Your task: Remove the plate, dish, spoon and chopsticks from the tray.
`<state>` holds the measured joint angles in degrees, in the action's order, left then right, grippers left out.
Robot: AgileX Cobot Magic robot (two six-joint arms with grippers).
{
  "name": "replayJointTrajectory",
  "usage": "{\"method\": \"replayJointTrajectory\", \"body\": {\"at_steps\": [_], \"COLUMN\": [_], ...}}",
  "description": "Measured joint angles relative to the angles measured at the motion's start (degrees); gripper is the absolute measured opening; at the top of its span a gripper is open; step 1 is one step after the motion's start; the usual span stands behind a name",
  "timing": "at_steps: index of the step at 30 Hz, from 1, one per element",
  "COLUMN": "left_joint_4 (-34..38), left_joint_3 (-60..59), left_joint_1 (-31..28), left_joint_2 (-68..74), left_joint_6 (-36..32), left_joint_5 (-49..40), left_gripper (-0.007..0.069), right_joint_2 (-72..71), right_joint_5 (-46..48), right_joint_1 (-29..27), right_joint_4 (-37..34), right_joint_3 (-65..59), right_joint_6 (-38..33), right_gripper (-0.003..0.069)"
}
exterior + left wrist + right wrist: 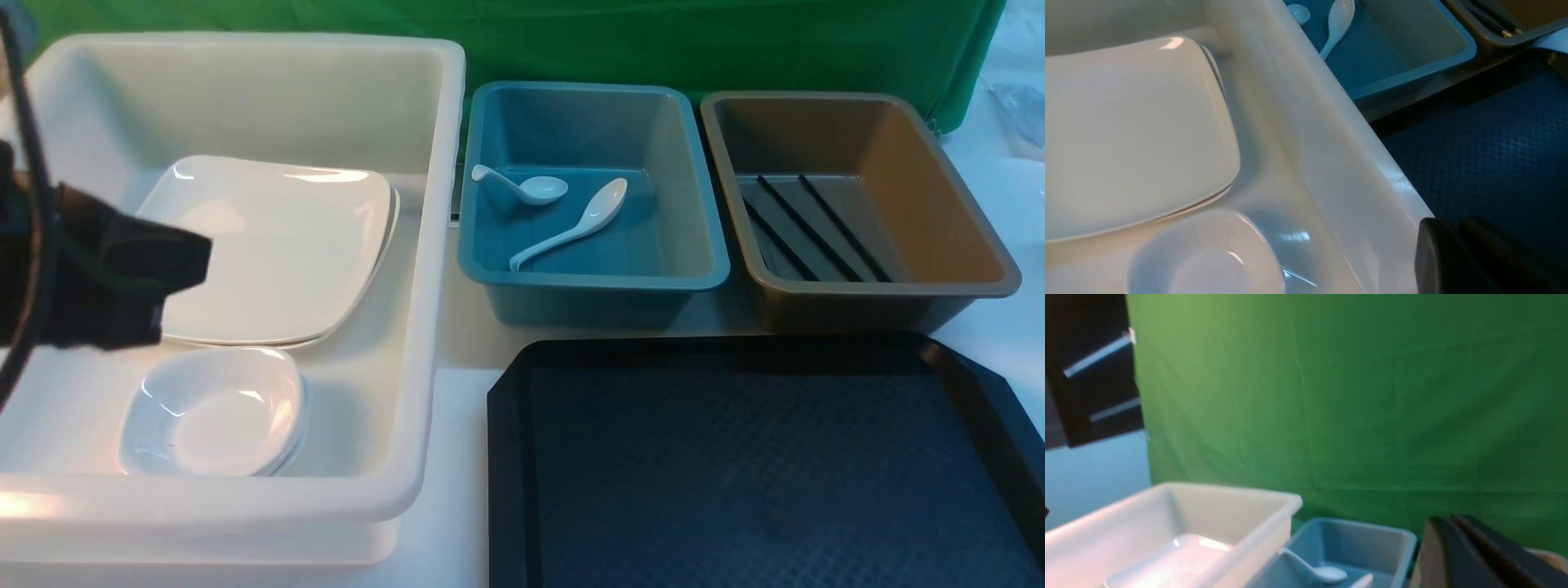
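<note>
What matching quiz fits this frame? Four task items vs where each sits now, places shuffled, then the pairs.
Items
1. plate
2. spoon
3. chopsticks
4. tray

Places
A. brown bin, far right
B. table in front of the blue and brown bins, nothing on it
C. white bin, behind the small dishes
D. blue bin, beside a shorter curved-handle spoon

Pairs: 1-C, 2-D, 3-A, 4-B
</note>
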<state>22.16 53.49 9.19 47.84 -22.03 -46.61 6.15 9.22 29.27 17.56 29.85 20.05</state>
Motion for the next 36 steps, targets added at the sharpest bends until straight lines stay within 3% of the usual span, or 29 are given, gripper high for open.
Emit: {"method": "replayJointTrajectory", "body": {"at_steps": [14, 29, 34, 36], "left_joint_4": [0.2, -2.3, -5.0, -9.1], "left_joint_3": [-15.2, -15.5, -16.9, -20.2], "left_joint_1": [0.0, 0.0, 0.0, -0.2], "left_joint_2": [-25.2, -26.8, -27.0, -28.9], "left_joint_6": [3.3, 2.3, 2.0, 3.9], "left_joint_5": [7.4, 8.2, 14.8, 22.1], "left_gripper": [0.0036, 0.0036, 0.0036, 0.0036], "right_joint_2": [-2.5, -2.5, -2.5, -2.5], "right_joint_5": [-1.2, -1.2, -1.2, -1.2], "right_joint_1": [0.0, 0.0, 0.0, 0.0], "right_joint_4": [0.1, 0.2, 0.2, 0.2], "right_joint_3": [-2.1, -2.1, -2.1, -2.1], "right_joint_6": [0.1, 0.1, 0.1, 0.1], "right_gripper": [0.0060, 0.0090, 0.0099, 0.0101]}}
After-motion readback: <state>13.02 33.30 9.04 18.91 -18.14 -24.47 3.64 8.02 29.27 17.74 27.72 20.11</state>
